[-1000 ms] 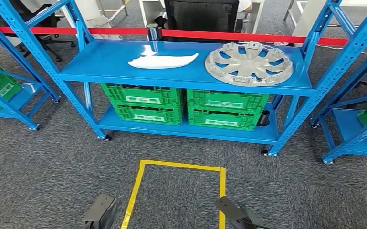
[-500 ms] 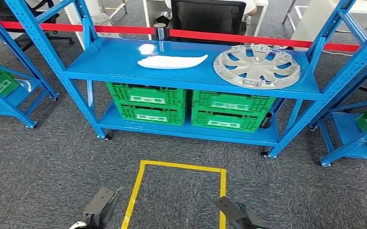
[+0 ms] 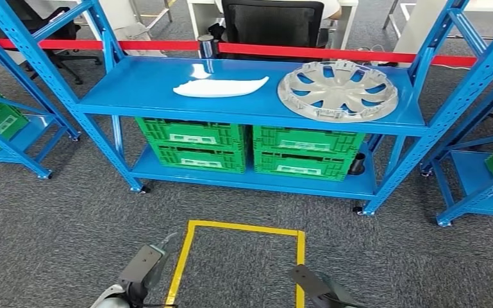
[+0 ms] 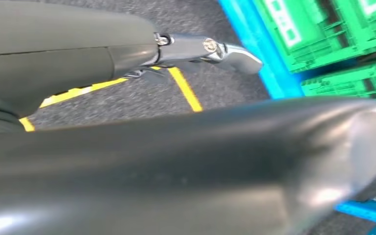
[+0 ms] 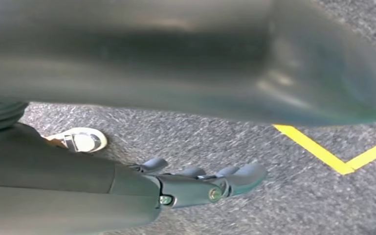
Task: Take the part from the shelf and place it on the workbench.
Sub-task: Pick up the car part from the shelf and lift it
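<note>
Head view: green crates (image 3: 250, 149) under shelf (image 3: 134, 83); left hand (image 3: 142, 268), right hand (image 3: 314, 285) empty, fingers apart.

blue shelf (image 3: 147, 86) | top: white part (image 3: 220, 86), silver wheel cover (image 3: 337, 90) | lower tier: apparently four green crates (image 3: 193, 144)

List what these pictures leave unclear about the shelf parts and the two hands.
- White curved part, head view: too small to identify.
- Hubcap, head view: its underside is hidden.
- Dark cylinder on the lower shelf, head view: partly behind a green crate.
- Left hand, left wrist view: most fingers hidden behind the blurred thumb.
- Right hand, head view: cut off by the bottom edge.
</note>
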Robot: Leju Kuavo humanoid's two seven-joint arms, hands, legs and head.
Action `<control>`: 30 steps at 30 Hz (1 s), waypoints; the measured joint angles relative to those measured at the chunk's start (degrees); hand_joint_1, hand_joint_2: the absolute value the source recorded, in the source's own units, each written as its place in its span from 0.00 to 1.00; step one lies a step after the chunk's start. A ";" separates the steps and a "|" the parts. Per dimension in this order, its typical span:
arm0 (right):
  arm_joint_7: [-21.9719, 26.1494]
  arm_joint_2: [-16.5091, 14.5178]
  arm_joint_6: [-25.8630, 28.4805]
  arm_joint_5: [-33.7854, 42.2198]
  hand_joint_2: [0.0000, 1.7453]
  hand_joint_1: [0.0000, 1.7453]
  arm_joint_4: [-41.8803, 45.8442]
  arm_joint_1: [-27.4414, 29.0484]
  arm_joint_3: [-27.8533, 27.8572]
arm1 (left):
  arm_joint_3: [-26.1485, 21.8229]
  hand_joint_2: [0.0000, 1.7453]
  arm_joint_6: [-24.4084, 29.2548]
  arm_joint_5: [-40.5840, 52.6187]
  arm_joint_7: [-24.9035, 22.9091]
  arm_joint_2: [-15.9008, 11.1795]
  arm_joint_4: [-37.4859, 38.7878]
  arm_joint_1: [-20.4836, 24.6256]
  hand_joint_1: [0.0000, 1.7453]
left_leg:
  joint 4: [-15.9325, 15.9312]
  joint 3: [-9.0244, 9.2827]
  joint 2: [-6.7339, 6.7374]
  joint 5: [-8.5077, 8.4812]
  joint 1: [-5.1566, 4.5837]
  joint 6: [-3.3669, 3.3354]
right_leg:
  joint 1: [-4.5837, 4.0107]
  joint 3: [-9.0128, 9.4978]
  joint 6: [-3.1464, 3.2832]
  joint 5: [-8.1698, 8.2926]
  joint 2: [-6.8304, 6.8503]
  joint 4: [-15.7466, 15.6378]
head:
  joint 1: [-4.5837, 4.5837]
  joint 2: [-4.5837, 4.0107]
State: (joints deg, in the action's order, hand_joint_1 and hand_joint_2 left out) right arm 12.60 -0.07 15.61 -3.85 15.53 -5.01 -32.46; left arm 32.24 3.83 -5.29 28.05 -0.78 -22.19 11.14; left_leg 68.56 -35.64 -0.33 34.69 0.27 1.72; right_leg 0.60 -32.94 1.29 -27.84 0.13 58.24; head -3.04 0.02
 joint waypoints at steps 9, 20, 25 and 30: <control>-0.05 0.04 -0.43 -0.97 0.00 0.00 0.01 -0.18 -0.01 | 0.03 0.00 1.93 5.90 1.65 -0.33 -8.47 0.28 0.00 | -9.78 1.77 0.01 -8.01 -0.47 -1.40 | -0.25 2.02 -1.29 -2.01 -0.17 0.06 | 0.02 -0.01; 0.15 0.23 -0.42 -0.49 0.00 0.00 0.03 0.09 -0.02 | -1.40 0.00 1.62 16.60 0.12 -1.03 -26.30 -0.93 0.00 | -10.87 4.42 -0.24 -6.27 -0.12 -3.09 | 0.26 -6.16 -3.19 -2.45 -0.13 11.05 | 0.11 -0.01; 0.86 0.30 -0.30 0.05 0.00 0.00 0.01 0.29 -0.02 | -1.67 0.00 3.40 24.96 -2.10 -2.27 -35.37 -0.52 0.00 | -10.53 5.07 -0.41 -4.77 -0.36 -1.48 | 0.16 -2.04 -2.02 0.91 -0.24 1.09 | 0.02 0.00; 0.91 0.33 -0.20 0.16 0.00 0.00 0.03 0.30 0.00 | -1.99 0.00 5.20 29.32 -3.22 -3.34 -40.93 0.09 0.00 | -2.26 1.47 -0.09 -0.81 -0.10 0.10 | 0.36 -0.51 -0.32 0.09 -0.14 0.55 | -0.13 -0.01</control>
State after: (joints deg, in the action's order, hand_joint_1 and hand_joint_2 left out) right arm 13.51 0.26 15.41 -3.69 15.56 -4.71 -32.46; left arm 30.25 9.02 24.03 24.82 -4.13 -63.12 11.23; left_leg 66.30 -34.17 -0.42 33.88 0.17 1.82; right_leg 0.95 -33.45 0.98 -27.75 -0.01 58.78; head -3.17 0.01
